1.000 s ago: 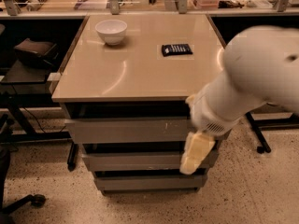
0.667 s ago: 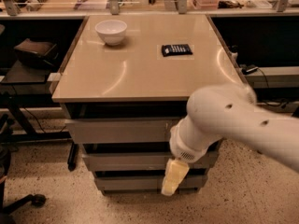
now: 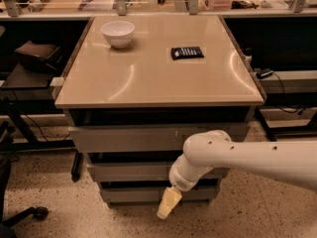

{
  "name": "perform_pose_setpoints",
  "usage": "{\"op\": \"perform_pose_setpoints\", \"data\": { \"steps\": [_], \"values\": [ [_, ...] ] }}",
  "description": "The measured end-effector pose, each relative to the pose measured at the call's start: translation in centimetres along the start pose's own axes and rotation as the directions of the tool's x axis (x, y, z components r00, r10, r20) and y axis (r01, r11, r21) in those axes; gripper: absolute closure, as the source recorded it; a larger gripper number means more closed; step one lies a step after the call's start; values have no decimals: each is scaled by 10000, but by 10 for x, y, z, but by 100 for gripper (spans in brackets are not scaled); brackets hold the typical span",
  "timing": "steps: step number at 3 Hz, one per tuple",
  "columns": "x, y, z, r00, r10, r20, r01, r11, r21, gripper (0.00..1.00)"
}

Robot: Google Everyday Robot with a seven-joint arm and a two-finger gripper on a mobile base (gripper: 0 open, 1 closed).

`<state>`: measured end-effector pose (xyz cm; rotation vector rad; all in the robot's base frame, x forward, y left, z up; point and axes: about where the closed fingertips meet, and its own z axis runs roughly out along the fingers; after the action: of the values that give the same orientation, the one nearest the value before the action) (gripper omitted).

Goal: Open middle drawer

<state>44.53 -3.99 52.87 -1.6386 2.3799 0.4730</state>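
approach: the gripper hangs below the shut middle drawer; cannot tell its opening; next, rise and hook the front.

Warm overhead light, tabletop glare, gripper lit (low, near floor)

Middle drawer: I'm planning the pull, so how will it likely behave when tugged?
The middle drawer looks like a rigid grey panel, so it should probably slide straight, not flex. Its flat front shows no handle, so a grip may slip. The gripper hangs low, by the bottom drawer.
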Motion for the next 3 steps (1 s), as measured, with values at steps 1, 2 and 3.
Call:
{"op": "perform_pose_setpoints", "data": {
  "steps": [1,2,3],
  "values": [
    [7,5,18,9999,152,-9,-152,9992,-358,0],
    [14,0,16,9992,-315,250,326,9985,-434,0],
    [32,-7,13,9913,-179,1305,339,9920,-1217,0]
  ]
}}
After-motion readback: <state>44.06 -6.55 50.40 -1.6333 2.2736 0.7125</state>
